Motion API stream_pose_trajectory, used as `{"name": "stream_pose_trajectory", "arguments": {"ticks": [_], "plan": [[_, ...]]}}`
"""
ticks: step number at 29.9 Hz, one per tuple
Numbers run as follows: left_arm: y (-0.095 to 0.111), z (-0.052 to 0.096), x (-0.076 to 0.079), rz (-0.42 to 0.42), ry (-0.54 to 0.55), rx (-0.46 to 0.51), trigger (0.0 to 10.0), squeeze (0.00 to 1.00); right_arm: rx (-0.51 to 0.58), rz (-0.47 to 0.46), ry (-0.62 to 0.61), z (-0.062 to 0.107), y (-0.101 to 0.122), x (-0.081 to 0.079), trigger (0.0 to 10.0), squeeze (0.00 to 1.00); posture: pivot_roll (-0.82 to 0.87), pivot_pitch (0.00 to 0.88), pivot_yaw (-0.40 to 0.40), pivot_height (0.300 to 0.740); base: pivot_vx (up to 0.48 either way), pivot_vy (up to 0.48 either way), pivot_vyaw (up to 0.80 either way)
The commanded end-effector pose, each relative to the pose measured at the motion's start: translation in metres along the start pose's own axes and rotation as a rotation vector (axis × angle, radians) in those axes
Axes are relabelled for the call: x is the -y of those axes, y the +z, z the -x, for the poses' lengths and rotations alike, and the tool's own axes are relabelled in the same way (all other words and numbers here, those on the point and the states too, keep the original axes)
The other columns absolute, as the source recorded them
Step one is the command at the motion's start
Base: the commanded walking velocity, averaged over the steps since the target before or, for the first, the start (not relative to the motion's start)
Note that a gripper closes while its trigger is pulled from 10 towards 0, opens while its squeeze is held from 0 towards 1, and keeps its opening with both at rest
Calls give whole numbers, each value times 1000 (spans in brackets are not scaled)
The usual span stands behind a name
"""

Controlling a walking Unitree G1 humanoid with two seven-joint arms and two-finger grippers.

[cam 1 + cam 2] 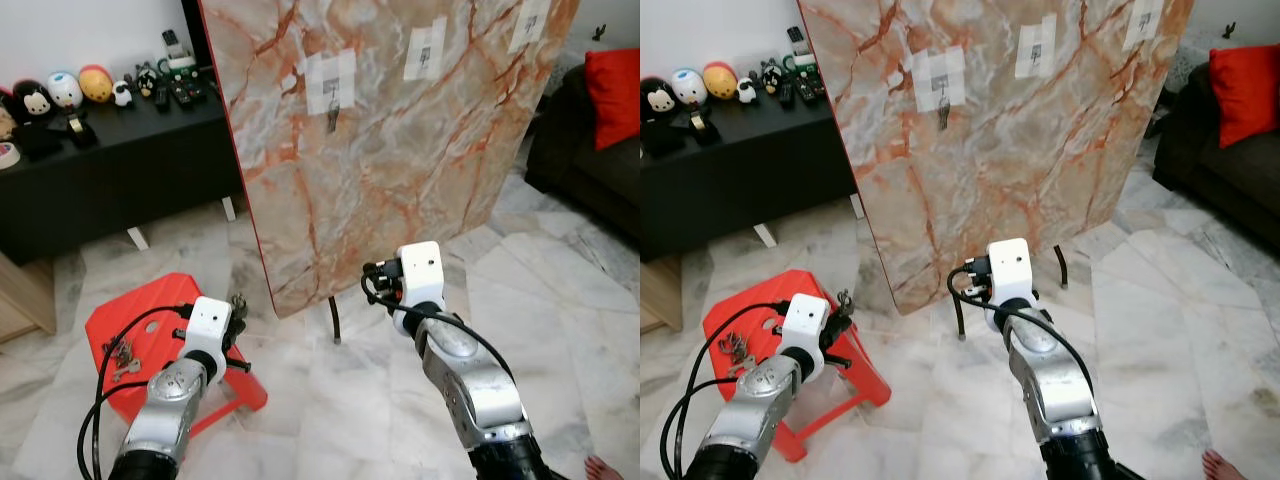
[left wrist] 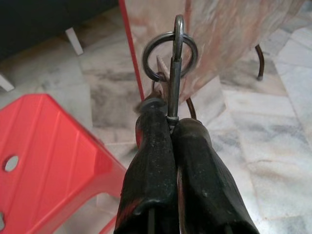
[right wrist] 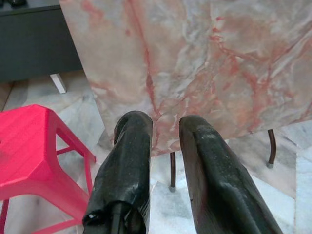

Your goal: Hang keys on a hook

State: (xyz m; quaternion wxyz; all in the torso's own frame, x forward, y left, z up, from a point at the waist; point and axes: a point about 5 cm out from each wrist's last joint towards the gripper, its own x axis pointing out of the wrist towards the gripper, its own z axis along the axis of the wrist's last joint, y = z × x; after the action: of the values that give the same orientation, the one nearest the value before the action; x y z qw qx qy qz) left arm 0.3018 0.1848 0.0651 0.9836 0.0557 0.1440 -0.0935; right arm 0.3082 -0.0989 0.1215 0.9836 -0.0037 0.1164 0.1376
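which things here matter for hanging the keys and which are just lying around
For the job:
- left gripper, shut on a metal key ring
- taped hooks on the upright marble-patterned board, one already holding a key
- spare keys on the red plastic stool

Just lying about:
- toy figures on the black cabinet
- red cushion
- right gripper, open

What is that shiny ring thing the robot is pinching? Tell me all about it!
It is a key ring: a round loop of silvery metal with a thin metal clip standing up through it. The left gripper pinches it between its two black fingers, shut tight on it, so it sticks out past the fingertips. Something hangs off its lower side, too hidden to name. It is held in the air above the marble floor, beside the red stool.
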Motion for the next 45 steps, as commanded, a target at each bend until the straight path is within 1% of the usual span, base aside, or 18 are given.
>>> {"name": "stream_pose_trajectory", "arguments": {"ticks": [1, 4, 9, 11, 14, 18, 20, 24, 37, 38, 45], "plan": [[0, 1, 3, 5, -19, -3, 10000, 0, 23, -7, -5, 3, 3, -1, 10000, 0, 75, 69, 19, 740, 0, 0, 0], [1, 3, 5, 6, -24, -8, 10000, 0, 28, -14, -15, 5, 3, -1, 10000, 0, 70, 73, 18, 740, 0, 0, 0], [3, 6, 11, 26, -17, 18, 10000, 0, 31, -34, -67, 11, -3, 3, 10000, 0, 63, 59, 9, 740, 0, 0, 0], [6, 6, 15, 36, -21, 39, 10000, 0, 37, -60, -78, 13, -6, 3, 10000, 0, 61, 50, 9, 740, 0, 0, 0], [13, 7, 17, 66, -13, 88, 10000, 0, 39, -65, -81, 13, -6, 2, 10000, 0, 61, 51, 9, 740, 0, 0, 0], [16, 7, 20, 66, -12, 101, 10000, 0, 34, -81, -113, 12, -7, 5, 10000, 0, 57, 48, 8, 740, 0, 0, 0], [17, 7, 20, 75, -9, 113, 10000, 0, 36, -82, -121, 12, -7, 7, 10000, 0, 56, 48, 8, 740, 0, 0, 0], [19, 7, 19, 64, 2, 119, 10000, 0, 38, -78, -128, 11, -6, 8, 10000, 0, 55, 50, 8, 740, 0, 0, 0], [20, 5, 17, 36, 4, 118, 10000, 0, 66, -107, -165, 7, -1, 11, 10000, 0, 57, 33, 12, 740, 0, -283, 0], [19, 5, 16, 36, 5, 118, 10000, 0, 66, -112, -178, 8, -3, 12, 10000, 0, 57, 0, 14, 740, 0, -315, 0], [21, 4, 15, 34, 3, 124, 10000, 0, 45, -123, -203, 9, -11, 14, 10000, 0, 75, 0, 4, 740, 0, -316, 0]]}}
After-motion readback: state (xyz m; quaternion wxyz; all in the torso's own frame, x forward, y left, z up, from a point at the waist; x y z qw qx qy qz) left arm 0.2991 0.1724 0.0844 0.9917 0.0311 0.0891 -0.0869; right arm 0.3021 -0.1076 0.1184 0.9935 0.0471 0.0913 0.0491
